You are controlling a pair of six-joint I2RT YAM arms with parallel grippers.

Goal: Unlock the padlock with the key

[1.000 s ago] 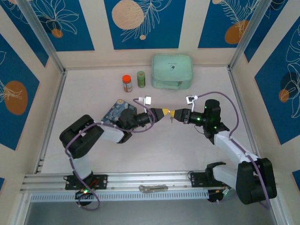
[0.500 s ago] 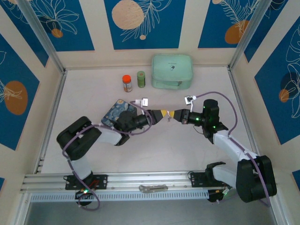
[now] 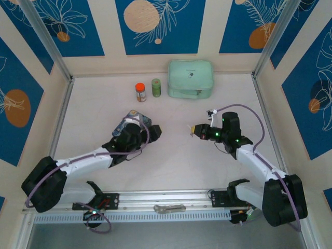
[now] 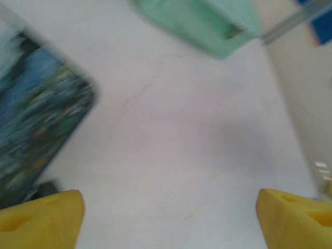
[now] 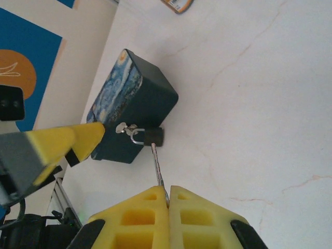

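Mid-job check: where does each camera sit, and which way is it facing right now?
Top external: above and behind the bases, looking down on the table; both arms show, left gripper by the tin, right gripper mid-table.
Left wrist: looks over the table toward the green case; its own yellow fingertips sit wide apart.
Right wrist: looks toward the tin and padlock; its shut fingers hold the key.
Shared: all three show the tin.
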